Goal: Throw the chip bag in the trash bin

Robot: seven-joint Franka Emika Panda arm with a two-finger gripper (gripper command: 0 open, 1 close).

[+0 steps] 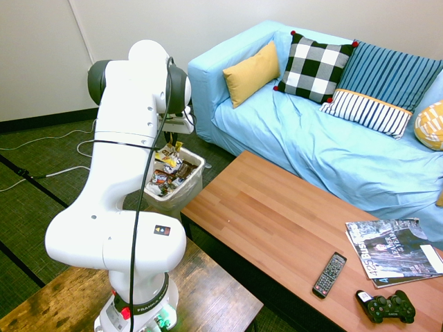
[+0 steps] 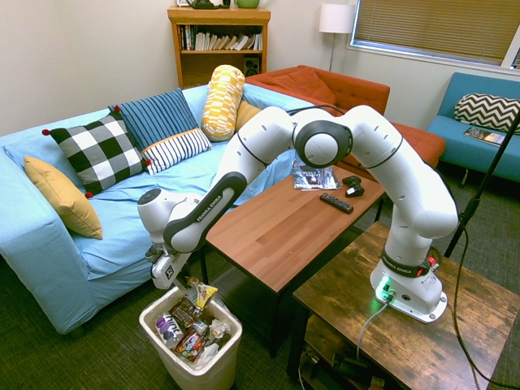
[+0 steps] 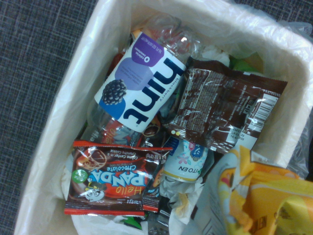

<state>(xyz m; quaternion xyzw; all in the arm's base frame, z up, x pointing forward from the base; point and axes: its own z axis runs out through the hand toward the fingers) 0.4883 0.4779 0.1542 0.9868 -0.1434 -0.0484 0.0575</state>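
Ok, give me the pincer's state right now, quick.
Pincer: closed on the chip bag, directly above the trash bin.

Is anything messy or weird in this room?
Not really. The gripper is shut on the yellow chip bag, just over the trash bin. The bin is piled with wrappers and a squashed bottle, but nothing has spilled on the floor beside it. The remote and magazines lie tidy.
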